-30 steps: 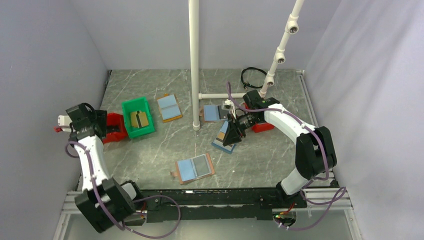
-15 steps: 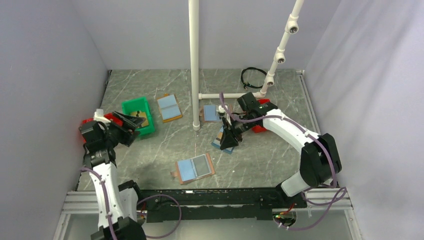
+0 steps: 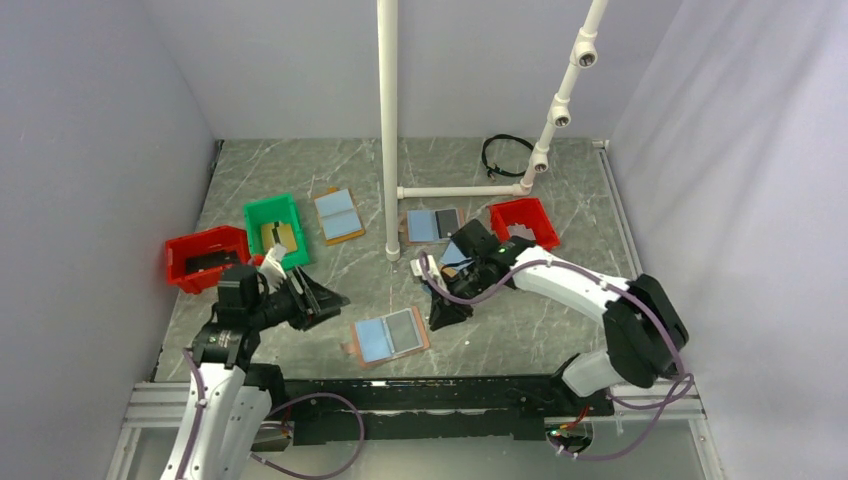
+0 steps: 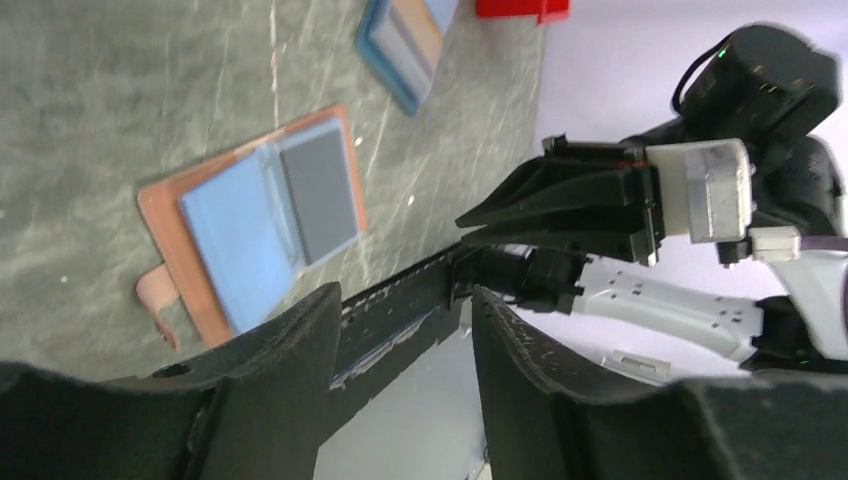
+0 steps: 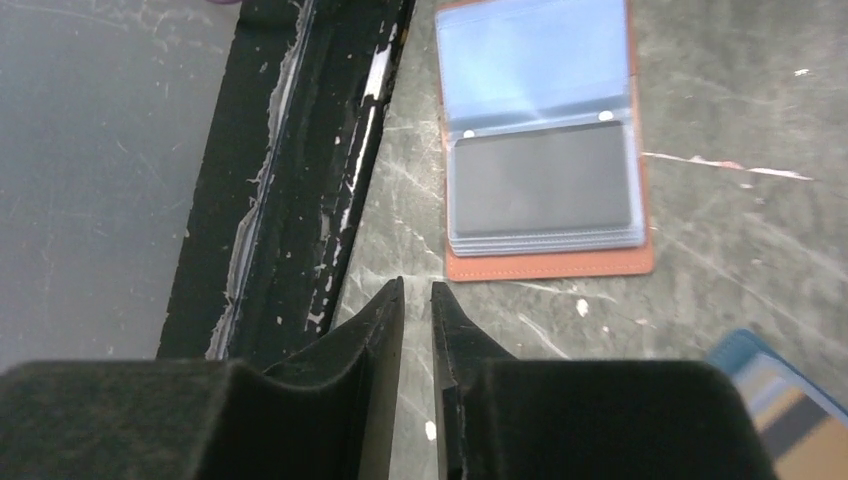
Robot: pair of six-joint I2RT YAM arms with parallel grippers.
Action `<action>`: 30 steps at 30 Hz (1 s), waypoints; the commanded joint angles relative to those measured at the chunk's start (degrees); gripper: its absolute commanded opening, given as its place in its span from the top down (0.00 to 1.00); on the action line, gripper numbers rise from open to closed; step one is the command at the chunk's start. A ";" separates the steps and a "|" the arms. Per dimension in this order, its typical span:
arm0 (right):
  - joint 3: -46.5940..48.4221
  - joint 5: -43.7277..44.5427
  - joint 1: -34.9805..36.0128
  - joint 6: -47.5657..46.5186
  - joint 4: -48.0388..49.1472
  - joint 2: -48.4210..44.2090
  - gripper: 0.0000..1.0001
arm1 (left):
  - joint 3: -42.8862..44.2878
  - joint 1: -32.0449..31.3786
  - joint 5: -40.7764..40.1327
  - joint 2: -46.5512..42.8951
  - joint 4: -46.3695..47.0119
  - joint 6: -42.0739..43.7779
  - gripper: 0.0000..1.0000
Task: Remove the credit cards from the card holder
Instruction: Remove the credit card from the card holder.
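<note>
approach step, no card out yet. holder lies open on table near front edge, between arms, grey card in one half. left end effector spread, right end effector almost pressed together, both empty. next, likely: one pins holder, other pinches card edge, slides it out.

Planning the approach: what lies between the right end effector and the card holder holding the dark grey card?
Nothing; the right wrist view shows only bare marble tabletop between the right end effector and the card holder.
</note>
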 commanded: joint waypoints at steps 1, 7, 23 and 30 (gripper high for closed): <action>0.72 3.08 3.53 1.69 5.22 4.65 0.83 | -4.71 -4.44 -2.08 -2.87 4.58 -5.99 0.49; 0.19 14.00 6.97 4.58 9.69 7.88 0.87 | -9.24 -12.42 -8.39 -0.46 12.07 -10.29 0.66; 4.75 19.88 9.69 16.00 11.02 16.63 0.85 | -12.60 -36.11 -27.60 35.03 46.33 -16.26 0.72; 4.89 22.08 10.55 17.89 12.28 17.46 0.84 | -13.44 -37.79 -27.93 43.37 52.12 -17.17 0.71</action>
